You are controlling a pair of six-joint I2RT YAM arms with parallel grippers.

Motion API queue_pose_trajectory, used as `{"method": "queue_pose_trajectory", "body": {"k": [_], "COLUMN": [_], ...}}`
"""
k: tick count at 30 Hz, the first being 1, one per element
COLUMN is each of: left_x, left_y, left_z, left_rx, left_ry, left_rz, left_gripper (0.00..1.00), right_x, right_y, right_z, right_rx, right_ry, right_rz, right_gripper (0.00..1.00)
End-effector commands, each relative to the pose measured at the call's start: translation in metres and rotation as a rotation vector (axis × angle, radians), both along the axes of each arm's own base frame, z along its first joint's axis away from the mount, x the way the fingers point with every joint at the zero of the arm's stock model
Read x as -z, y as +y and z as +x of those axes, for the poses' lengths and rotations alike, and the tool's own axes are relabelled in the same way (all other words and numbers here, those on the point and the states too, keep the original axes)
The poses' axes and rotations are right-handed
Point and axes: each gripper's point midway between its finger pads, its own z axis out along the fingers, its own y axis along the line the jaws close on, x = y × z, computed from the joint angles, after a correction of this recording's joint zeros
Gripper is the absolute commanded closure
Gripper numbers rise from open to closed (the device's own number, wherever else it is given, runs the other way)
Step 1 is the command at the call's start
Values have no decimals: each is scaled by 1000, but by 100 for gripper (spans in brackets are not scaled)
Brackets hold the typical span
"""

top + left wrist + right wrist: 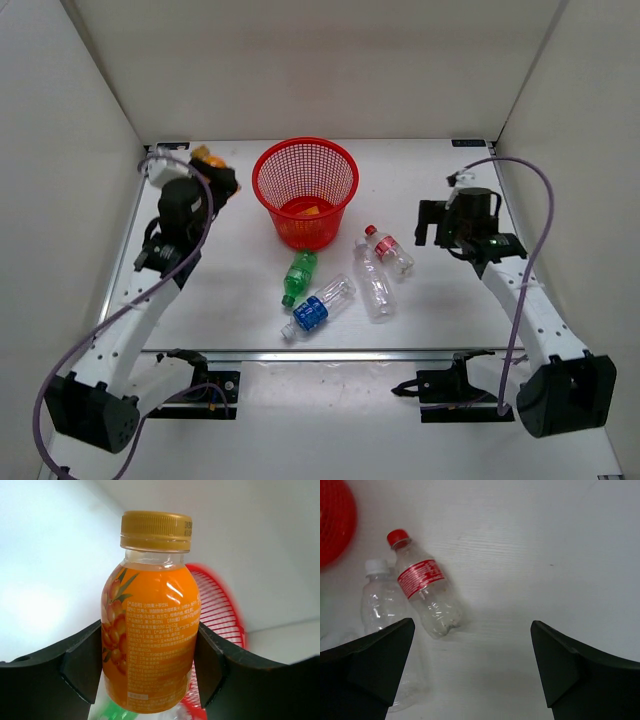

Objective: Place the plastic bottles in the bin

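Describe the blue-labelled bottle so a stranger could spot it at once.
Find the red mesh bin at the middle of the table. On its near side, closest to the front edge, lies the blue-labelled bottle, beside the green bottle. Only it has a blue label.

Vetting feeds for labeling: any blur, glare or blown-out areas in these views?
Left wrist: orange juice bottle sharp with small glare streaks, red mesh bin behind it blurred, table top at left blown out white. Right wrist: red-capped bottle in focus, faint shadow beside it, no glare. Top external: even light, soft shadows, everything sharp.
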Motion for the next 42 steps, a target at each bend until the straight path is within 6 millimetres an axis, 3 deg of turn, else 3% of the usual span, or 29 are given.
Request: {"method": "queue_pose_trajectory", "body": {"k": [1,2,4,5,8,9,11,13,14,18,21,23,24,25,26,29,30,32,33,35,36,37,38,39,41,42], "left_x": [-58,-79,-63,-77,-51,-40,-22,-20,-16,-36,-51,-65,-64,-48,-54,-4,-2,45,49,86,88,94,106,106,109,110], "left_y": [-50,-66,-102,-117,-151,-157,-163,-168,-167,-175,-177,-162,-158,-148,-140,-107,-98,-72,-66,-44,-38,-29,-27,-25,-29,-28], "left_z": [23,28,49,52,75,82,89,90,92,86,73,61,51,45,35,0,-13,-39,-55,-77,-85,-92,-99,-103,-108,-109], "left_rx": [261,306,414,450,523,536,543,563,559,580,618,608,629,628,621,581,572,554,557,520,508,476,479,470,487,488], "left_ry": [-115,-160,-85,-92,-7,22,69,63,72,42,13,-20,-23,12,-1,129,144,271,287,382,380,401,435,427,426,424], "left_rz": [276,276,314,320,394,406,424,410,405,468,501,457,425,418,411,433,419,412,385,327,316,295,292,294,285,283], "left_gripper": [39,38,39,39,36,36,27,22,15,3,1,1,1,2,2,2,1,1,2,2,2,1,1,1,1,1], "right_x": [5,10,19,21,31,34,44,49,53,59,66,73,79,82,84,93,99,114,117,135,136,138,142,141,134,124], "right_y": [41,50,57,62,65,63,66,68,73,84,87,87,86,83,83,87,88,90,85,84,83,82,81,81,84,83], "right_z": [16,19,21,24,28,28,24,21,17,18,25,29,31,34,35,40,43,41,45,39,39,41,40,43,47,50], "right_rx": [-236,-268,-313,-330,-362,-361,-401,-456,-497,-562,-583,-584,-589,-584,-583,-614,-616,-622,-611,-608,-602,-594,-590,-581,-577,-557], "right_ry": [-51,-46,-28,-39,-42,-35,-12,-15,-9,-3,-13,-12,-2,5,10,38,52,98,103,184,201,209,226,227,210,188], "right_rz": [-42,-56,-71,-56,24,35,15,-2,12,73,38,0,-20,-13,-1,-2,-27,-65,-111,-173,-175,-185,-188,-186,-167,-157], "right_gripper": [1,1,0,1,0,2,2,2,2,3,3,3,3,3,3,4,4,3,3,7,8,11,26,47,62,64]}}
